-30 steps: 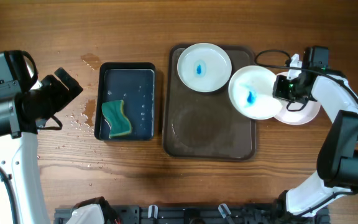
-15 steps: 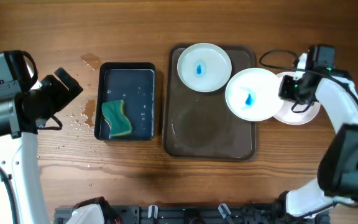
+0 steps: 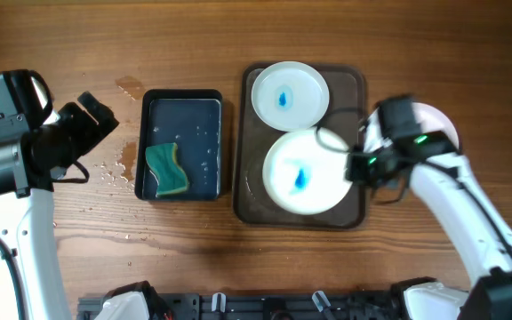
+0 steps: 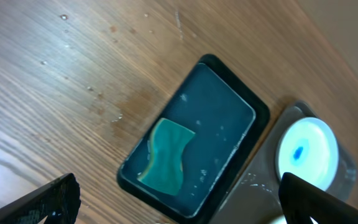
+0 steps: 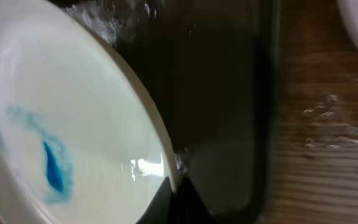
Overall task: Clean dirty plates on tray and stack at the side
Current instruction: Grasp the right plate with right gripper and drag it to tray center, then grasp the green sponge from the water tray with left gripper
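Overhead: I watch the right gripper [image 3: 352, 166] clamp the rim of a smeared plate [image 3: 302, 173] over the near half of the brown tray [image 3: 249, 209]. Half a second ago that plate hung over the tray's right edge, partly above the third plate [image 3: 440, 118] on the wood to the tray's right. The arm has swung it inward, toward the tray's middle. I take this to mean the plate is being brought back for wiping, not stacked: its blue smear is still there. A second plate [image 3: 290, 96], also smeared, lies in the tray's far half where it lay before. The third plate is now uncovered but half hidden by the arm, so I cannot say whether it is clean. To the tray's left the black tray [image 3: 185, 100] holds water and the green sponge [image 3: 167, 169], both unmoved. The left gripper [image 3: 92, 117] hovers further left of that, well apart from all three plates, in the same place as a second ago.

Left wrist: the fingers stand wide apart with nothing between them, the sponge and the far plate below.

Right wrist: the held plate sits tilted above the tray's wet floor, its rim pinched at the frame's bottom. By my reading, no dirty plate is wiped yet.
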